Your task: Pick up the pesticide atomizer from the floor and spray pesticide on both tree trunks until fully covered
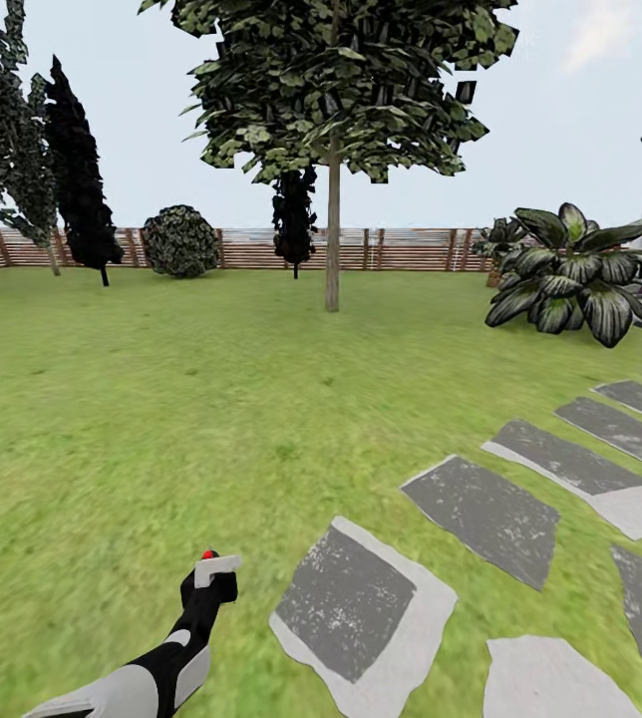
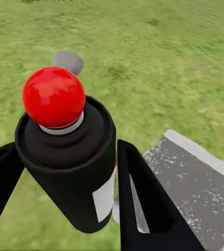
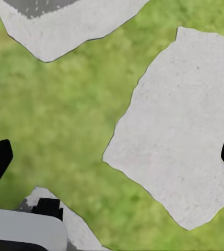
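Left gripper (image 2: 65, 172) clamped on pesticide atomizer (image 2: 72, 157), right gripper (image 3: 112, 151) spread above stepping stones (image 3: 179, 136), lawn (image 1: 161, 399) between, tree (image 1: 333, 239) far

atomizer (image 2: 70, 172) black, white label, red tip | lawn (image 1: 161, 399) green | stones (image 1: 361, 608) mottled dark grey, pale edges | trunk (image 1: 333, 239) grey-brown | fence (image 1: 401, 249) brown slats | conifers (image 1: 77, 170) near-black
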Controlling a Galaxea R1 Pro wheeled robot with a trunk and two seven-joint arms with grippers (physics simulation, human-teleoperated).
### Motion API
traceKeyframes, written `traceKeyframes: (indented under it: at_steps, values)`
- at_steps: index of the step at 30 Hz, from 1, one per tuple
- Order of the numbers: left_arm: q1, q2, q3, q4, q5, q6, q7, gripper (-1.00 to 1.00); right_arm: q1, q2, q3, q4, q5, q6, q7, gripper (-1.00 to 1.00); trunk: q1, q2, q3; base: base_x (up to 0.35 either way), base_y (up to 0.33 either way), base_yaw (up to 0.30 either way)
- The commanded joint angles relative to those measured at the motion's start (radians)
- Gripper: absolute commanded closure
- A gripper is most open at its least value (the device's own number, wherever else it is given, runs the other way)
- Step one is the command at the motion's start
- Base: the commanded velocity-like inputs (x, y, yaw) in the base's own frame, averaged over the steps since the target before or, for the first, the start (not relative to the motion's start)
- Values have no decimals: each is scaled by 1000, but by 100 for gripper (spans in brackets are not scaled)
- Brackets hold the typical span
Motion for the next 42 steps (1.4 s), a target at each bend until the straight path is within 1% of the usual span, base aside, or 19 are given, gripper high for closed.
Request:
traceKeyframes:
  at_steps: [1,9,21,31,42]
  values:
    - [0,0,-1,0,0,0,0,100,0,0,0,0,0,0,0,-100,0,0,0,339,0,0]
    - [0,0,-1,0,0,0,0,100,0,-1,-1,-1,-1,0,0,-100,0,0,5,339,0,0]
    - [0,0,-1,0,0,0,0,100,0,-2,-1,-1,-2,0,0,-100,0,0,6,339,20,0]
    - [0,0,-1,0,0,0,0,100,0,-2,-1,-1,-2,0,0,-100,0,0,6,339,114,0]
    - [0,0,-1,0,0,0,0,100,0,-2,-1,-1,-2,0,0,-100,0,0,6,331,178,0]
